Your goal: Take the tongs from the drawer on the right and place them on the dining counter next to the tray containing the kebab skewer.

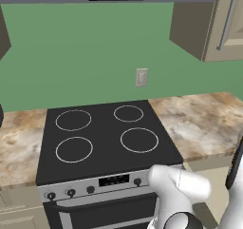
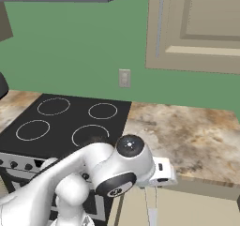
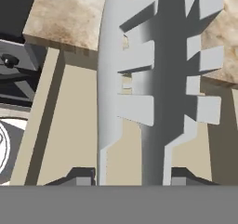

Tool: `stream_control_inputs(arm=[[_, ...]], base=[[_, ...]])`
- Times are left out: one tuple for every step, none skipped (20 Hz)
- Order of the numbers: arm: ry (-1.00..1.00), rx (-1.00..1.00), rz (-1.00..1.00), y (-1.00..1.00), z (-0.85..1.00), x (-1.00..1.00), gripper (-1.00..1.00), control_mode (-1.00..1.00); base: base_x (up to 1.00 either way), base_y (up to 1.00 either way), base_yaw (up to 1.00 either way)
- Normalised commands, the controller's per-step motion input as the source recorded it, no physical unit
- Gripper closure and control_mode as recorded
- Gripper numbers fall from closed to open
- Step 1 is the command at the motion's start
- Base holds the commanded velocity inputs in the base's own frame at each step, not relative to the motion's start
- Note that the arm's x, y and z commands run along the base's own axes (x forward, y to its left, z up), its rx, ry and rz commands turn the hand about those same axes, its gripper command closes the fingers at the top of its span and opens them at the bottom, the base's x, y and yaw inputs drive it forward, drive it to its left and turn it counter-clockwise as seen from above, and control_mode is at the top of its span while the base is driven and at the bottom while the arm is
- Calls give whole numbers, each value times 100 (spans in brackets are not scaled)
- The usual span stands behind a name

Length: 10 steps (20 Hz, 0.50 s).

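Grey metal fills the middle of the hand view: the tongs (image 3: 153, 79) stand up between the two dark fingertips (image 3: 83, 176), their ridged, scalloped tip running toward the top of that view, with the gripper (image 3: 128, 177) closed narrowly on the lower part of the arms. Going left to right there, the black stove (image 3: 14, 56) front with a knob sits at the left edge, then the beige inside of the open drawer under the marbled worktop (image 3: 65, 14), then the tongs. In the left base view the stove (image 1: 104, 138) lies at the centre with the marbled worktop (image 1: 199, 123) to its right; in the right base view the arm reaches low in front of the cabinets, and a slim pale strip below the hand is probably the tongs, though too small to be sure. The tongs look light, stiff and smooth, so likely to slip or pivot in a two-finger pinch. Holding them across both arms, near their middle, seems the safest way to keep them from swinging. The drawer is open. The dining counter and tray lie elsewhere.
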Motion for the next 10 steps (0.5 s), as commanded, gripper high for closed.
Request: stream_control_inputs(arm=[[0,0,0,99,100,4,100,-100],[-1,0,0,99,100,11,100,-100],[-1,0,0,92,100,16,100,-100],[-1,0,0,88,100,22,100,-100],[-6,0,0,100,100,28,100,-100],[-7,-1,0,100,100,30,100,-100],[-8,-1,0,97,100,34,100,-100],[-13,-3,0,90,100,29,100,-100],[-25,-8,0,81,100,24,100,-100],[-31,-11,0,64,98,14,100,-100]], base=[[0,0,0],[0,0,0],[0,0,0],[0,0,0],[0,0,0],[0,0,0],[0,0,0],[0,0,0],[0,0,0],[0,0,0]])
